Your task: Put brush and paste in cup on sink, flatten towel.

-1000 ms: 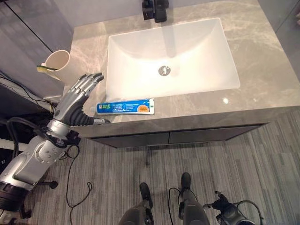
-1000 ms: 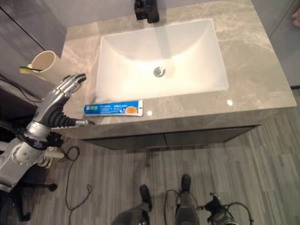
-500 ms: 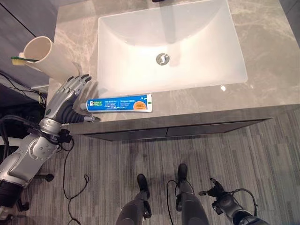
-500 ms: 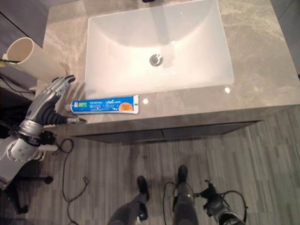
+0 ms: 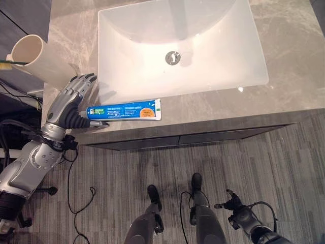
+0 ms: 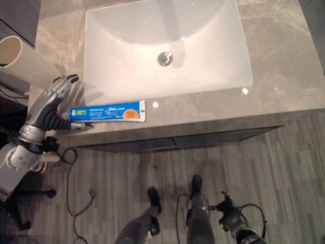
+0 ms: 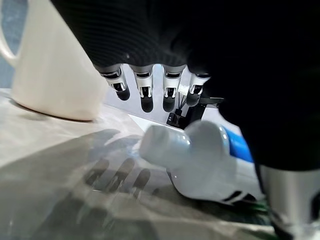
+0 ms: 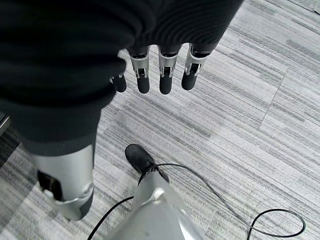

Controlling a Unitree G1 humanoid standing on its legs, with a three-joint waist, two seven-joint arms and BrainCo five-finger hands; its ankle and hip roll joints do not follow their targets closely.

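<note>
The left robot hand (image 5: 71, 104), fingers relaxed and spread, hovers at the toothpaste tube's (image 5: 125, 110) cap end (near the tabletop's (image 5: 284, 61) front edge). The cup (image 5: 38, 60) stands just beyond its fingertips. The right robot hand (image 8: 75, 75) hangs loosely open above the floor (image 8: 240, 110).

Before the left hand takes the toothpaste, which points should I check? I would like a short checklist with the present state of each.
1. Left hand open, at the cap end of the toothpaste tube: ok.
2. Tube lies flat on the counter, near its front edge: ok.
3. Cup upright beside the hand: ok.
4. Toothbrush in cup: ok.
5. Right hand open, over the floor: ok.
6. Towel: cannot tell.
</note>
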